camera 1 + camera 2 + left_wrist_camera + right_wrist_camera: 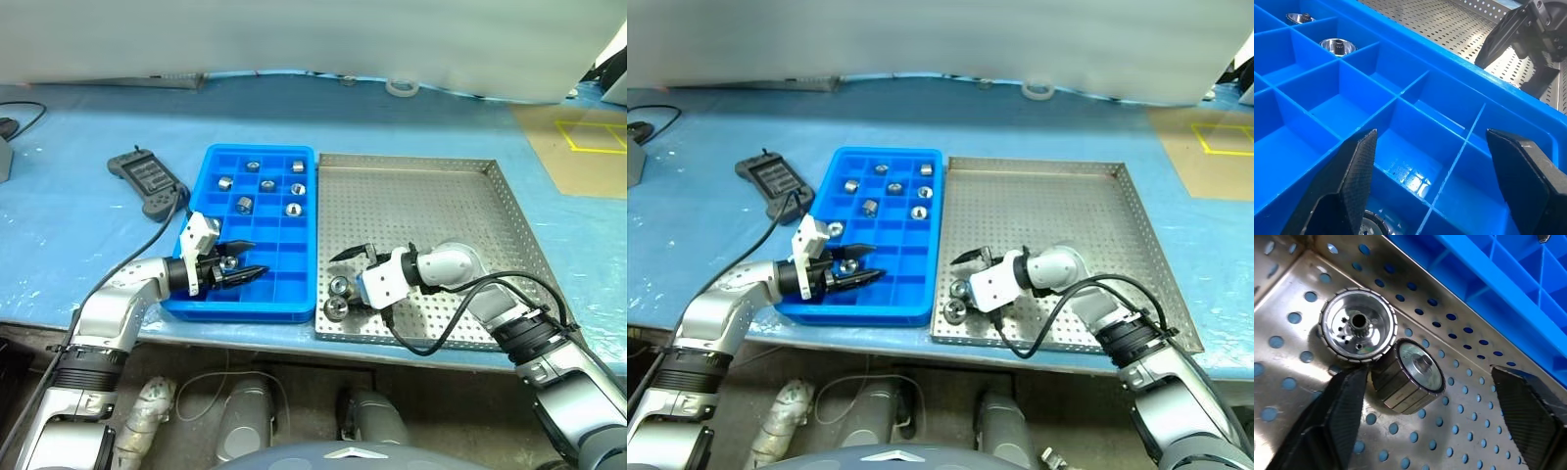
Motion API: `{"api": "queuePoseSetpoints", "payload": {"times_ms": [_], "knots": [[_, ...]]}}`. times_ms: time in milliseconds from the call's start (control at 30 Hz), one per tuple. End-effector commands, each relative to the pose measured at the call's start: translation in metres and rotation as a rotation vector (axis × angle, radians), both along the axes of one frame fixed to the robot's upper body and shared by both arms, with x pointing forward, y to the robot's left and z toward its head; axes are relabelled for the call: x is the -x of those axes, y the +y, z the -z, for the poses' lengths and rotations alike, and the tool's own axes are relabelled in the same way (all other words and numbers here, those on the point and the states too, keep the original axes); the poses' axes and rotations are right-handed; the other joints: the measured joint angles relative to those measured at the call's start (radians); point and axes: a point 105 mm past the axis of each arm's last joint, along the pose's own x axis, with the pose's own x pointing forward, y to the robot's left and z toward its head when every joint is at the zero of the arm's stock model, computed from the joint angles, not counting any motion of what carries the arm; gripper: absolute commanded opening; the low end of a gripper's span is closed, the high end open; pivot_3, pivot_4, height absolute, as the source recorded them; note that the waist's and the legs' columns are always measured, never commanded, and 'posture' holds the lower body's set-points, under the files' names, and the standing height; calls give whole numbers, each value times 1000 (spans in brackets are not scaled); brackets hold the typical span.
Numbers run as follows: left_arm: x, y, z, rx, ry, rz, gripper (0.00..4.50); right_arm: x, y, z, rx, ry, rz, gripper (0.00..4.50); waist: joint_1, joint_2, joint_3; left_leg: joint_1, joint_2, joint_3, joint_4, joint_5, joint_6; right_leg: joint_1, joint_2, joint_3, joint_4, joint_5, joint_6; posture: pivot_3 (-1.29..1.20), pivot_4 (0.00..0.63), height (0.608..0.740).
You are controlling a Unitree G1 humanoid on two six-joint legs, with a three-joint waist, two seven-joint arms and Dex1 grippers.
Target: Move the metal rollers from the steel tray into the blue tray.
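So this is mid-job: several metal rollers [267, 185] already sit in the far compartments of the blue tray [294, 284], and the last two [1382, 362] are left in the steel tray [460, 206], tucked into its near corner right beside the blue one. The right tool [1425, 416] is down over that pair with its fingers spread wide and nothing held; one roller stands on end, the other lies tipped on its side touching it, and one finger is already right beside both. I'd say the step in hand is lining up the pick, and the next move needs the fingers to straddle just one roller, probably the tipped one, without knocking its neighbour into the rim. The left tool [238, 266] hangs open over the near end of the blue tray with a roller [1370, 226] just under its fingers, cut off at the frame edge, so I can't tell which compartment it sits in. All of it is on a blue-covered desk [88, 206].
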Motion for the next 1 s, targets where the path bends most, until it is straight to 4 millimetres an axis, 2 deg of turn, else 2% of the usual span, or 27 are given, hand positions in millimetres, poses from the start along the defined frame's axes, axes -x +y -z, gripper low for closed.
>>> {"api": "queuePoseSetpoints", "payload": {"times_ms": [33, 200, 233, 633, 767, 867, 1000], "knots": [[0, -2, 3, -10, 9, 8, 3709, -4, 5, -10, -27, -62, -17, 2892, 1, 0, 0, 0, 0, 0, 0, 0, 0, 0, 0, 0, 0, 0, 0, -10, 150, 740], [0, -3, 8, -10, 18, 8, 3709, -2, 4, -10, -23, -52, -13, 1087, 0, 0, 0, -1, 0, 0, 0, 0, 0, 0, 0, 0, -1, 0, 0, -16, 150, 740], [0, -3, 8, -10, 18, 8, 3709, -2, 4, -10, -22, -52, -12, 852, 0, 0, 0, -1, 0, 0, 0, 0, 0, 0, 0, 0, 0, 0, 0, -16, 150, 740], [-2, -4, 15, -10, 19, 13, 3709, 2, -10, -7, 4, -18, 21, 789, 2, 1, 0, 0, 0, 0, 0, 0, 0, 1, 0, 0, -1, 0, 0, -27, 150, 740], [-6, -4, 16, -11, 18, 9, 3709, -4, -24, -9, 23, -29, 72, 789, 1, 1, -1, 0, 0, 0, -1, 0, 0, 1, 0, 0, -1, 0, 0, -39, 150, 740], [-9, -3, 13, -13, 15, 12, 3709, -13, -42, -18, 6, -31, 163, 789, 2, 1, -1, 1, 0, 0, -1, 0, 0, 1, 0, 0, -1, 0, 0, -47, 150, 740], [-16, -10, 0, 51, 19, 13, 3709, -20, -60, -31, -117, 56, 340, 789, 1, 1, -1, 1, 0, 0, -1, 0, 0, 1, 0, 1, -1, 0, 0, -53, 150, 740]]}}
